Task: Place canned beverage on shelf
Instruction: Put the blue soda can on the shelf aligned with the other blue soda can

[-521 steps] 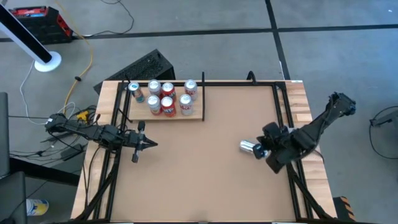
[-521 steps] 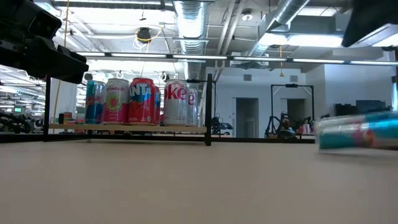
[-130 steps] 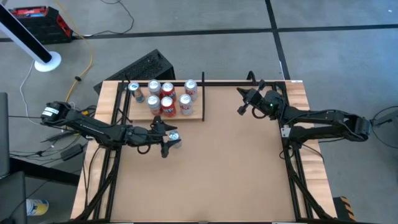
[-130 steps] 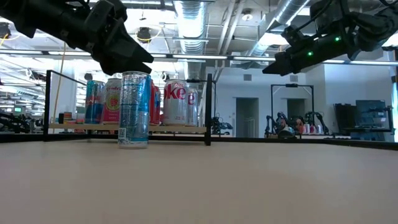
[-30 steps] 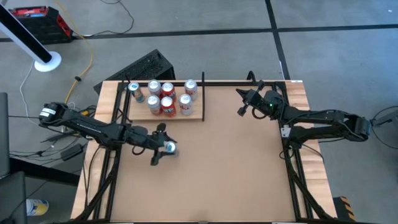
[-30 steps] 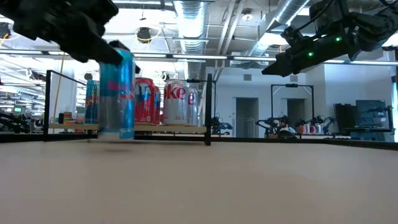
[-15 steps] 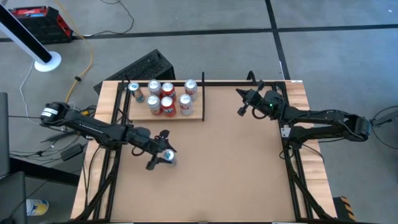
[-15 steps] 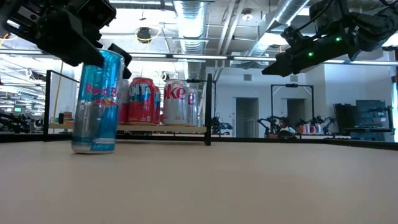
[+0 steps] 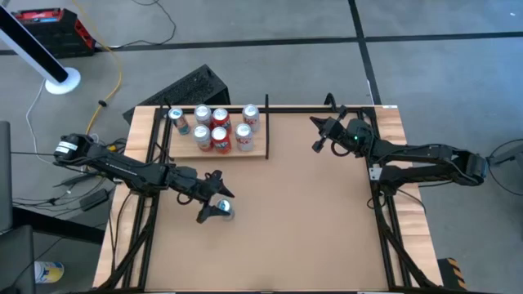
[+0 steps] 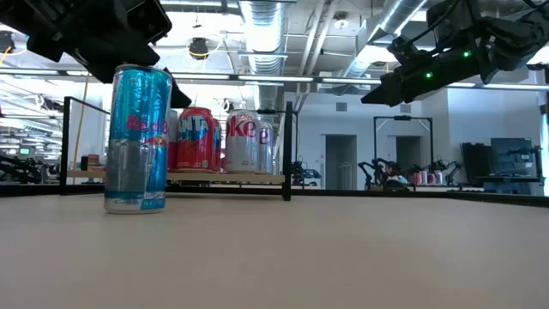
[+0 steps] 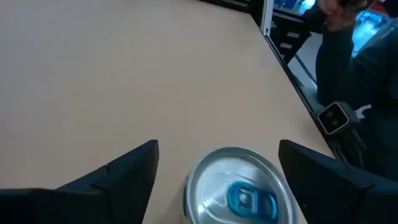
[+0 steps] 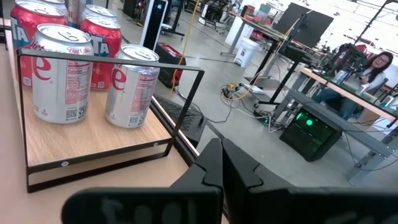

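We see the left gripper [image 9: 214,202] hanging over a tall blue can [image 10: 135,139] that stands upright on the table [image 9: 310,229]. Its fingers [image 11: 118,177] are spread wide on either side of the can's top, apart from it and holding nothing. The shelf [image 9: 217,152], with other cans [image 9: 219,129] on it, lies near, beyond the gripper. The right gripper [image 9: 315,143] waits well apart, fingers closed and empty.

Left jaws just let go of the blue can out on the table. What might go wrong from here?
1. The left gripper hangs open right over the blue can, its fingers flanking the top; a sideways pull-away may topple the tall can.
2. The shelf already holds seven cans, packed close; pushing another in may knock them.
3. The can stands short of the shelf, so it needs regrasping.
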Controlling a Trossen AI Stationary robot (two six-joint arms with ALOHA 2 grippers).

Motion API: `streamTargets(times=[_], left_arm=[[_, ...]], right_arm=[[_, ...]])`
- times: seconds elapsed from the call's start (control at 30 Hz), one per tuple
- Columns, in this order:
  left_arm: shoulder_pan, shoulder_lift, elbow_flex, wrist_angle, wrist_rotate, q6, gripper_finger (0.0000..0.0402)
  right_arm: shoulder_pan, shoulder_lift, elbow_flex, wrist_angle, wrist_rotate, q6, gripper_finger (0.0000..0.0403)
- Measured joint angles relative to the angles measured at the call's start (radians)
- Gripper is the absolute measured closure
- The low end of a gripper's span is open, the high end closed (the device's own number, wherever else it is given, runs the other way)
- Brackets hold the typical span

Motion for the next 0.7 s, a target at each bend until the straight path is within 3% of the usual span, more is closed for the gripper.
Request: streamTargets(times=[0.13,0.33,0.43,0.57,0.7], left_arm=[[0.000,0.000,0.000,0.019,0.028,-0.040,0.0084],[0.000,-0.005,0.000,0.231,0.036,-0.064,0.0083],[0.000,-0.028,0.020,0.262,0.025,-0.064,0.0083],[0.000,-0.053,0.121,0.150,-0.033,-0.084,0.0082],[0.000,-0.048,0.329,-0.229,-0.112,-0.147,0.0082]], right_arm=[[0.000,0.000,0.000,0.000,0.000,0.000,0.0383],[0.000,0.000,0.000,-0.001,0.000,0.000,0.0383],[0.000,0.000,0.000,-0.001,0.000,0.000,0.0383],[0.000,0.000,0.000,-0.003,0.000,0.000,0.0383],[0.000,0.000,0.000,-0.002,0.000,0.000,0.0383]])
